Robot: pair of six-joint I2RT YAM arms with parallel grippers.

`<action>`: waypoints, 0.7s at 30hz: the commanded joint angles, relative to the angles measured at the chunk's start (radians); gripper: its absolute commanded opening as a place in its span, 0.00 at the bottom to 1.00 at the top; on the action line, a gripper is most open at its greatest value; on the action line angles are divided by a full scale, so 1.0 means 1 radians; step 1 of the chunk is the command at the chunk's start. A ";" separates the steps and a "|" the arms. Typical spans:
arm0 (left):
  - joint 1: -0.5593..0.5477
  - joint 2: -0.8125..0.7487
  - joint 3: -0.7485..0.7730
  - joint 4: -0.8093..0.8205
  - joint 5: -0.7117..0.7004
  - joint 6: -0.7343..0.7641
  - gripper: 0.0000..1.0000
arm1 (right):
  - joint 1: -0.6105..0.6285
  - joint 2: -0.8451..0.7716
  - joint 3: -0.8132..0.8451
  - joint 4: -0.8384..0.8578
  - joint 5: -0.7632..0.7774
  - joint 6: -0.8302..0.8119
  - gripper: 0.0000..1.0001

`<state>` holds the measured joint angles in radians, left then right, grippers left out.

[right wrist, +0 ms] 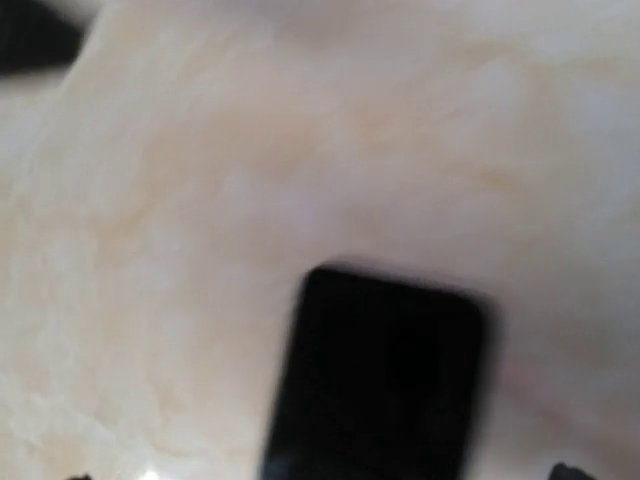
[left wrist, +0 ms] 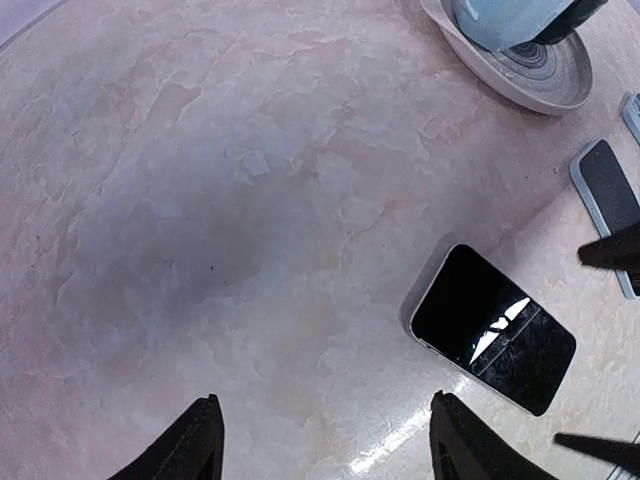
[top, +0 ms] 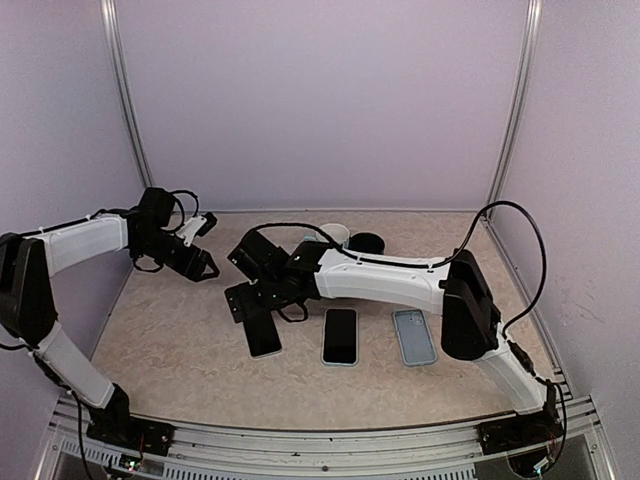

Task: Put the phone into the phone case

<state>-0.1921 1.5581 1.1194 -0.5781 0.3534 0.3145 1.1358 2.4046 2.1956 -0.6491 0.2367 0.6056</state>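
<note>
The left claw (left wrist: pixel 325 440) is open about halfway, with only bare table (left wrist: pixel 230 200) between its fingers (left wrist: pixel 195 440). The phone (left wrist: pixel 492 328) lies flat ahead of it and off to its right, clear of both fingers. A pale rim runs along the phone's edge, but whether that is a case cannot be told.

In the top view the right claw (top: pixel 252 303) hovers over the phone's far end and hides it. Its own camera is badly blurred. Only slivers of its fingertips show, in the lower corners and far apart, so it is wide and holds nothing. The phone is a dark block ahead of and between the tips, cut off by the bottom edge. Whether they touch it cannot be told.

To the right of that claw lies a second phone (top: pixel 340 336), then a grey-blue case (top: pixel 414 337) well apart. In the left wrist view the frame crops a bowl (left wrist: pixel 545 85), and two dark tips (left wrist: pixel 612 248) at the right edge cannot be made out.
</note>
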 commanded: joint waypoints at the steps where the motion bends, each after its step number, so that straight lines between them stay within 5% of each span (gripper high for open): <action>1: -0.028 -0.023 -0.030 0.065 -0.020 -0.078 0.74 | 0.039 0.156 0.166 -0.190 0.039 0.014 0.99; 10: -0.196 -0.026 -0.035 0.082 -0.157 -0.045 0.79 | 0.092 0.208 0.164 -0.148 0.186 -0.067 0.99; 16: -0.204 -0.022 -0.043 0.080 -0.165 -0.038 0.80 | 0.067 0.256 0.104 -0.175 0.019 -0.015 0.99; 21: -0.208 0.001 -0.041 0.078 -0.162 -0.041 0.80 | 0.044 0.144 -0.080 -0.082 -0.079 -0.004 0.99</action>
<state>-0.3897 1.5513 1.0870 -0.5053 0.1947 0.2668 1.2022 2.5782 2.2444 -0.7265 0.2840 0.5816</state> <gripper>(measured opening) 0.798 0.991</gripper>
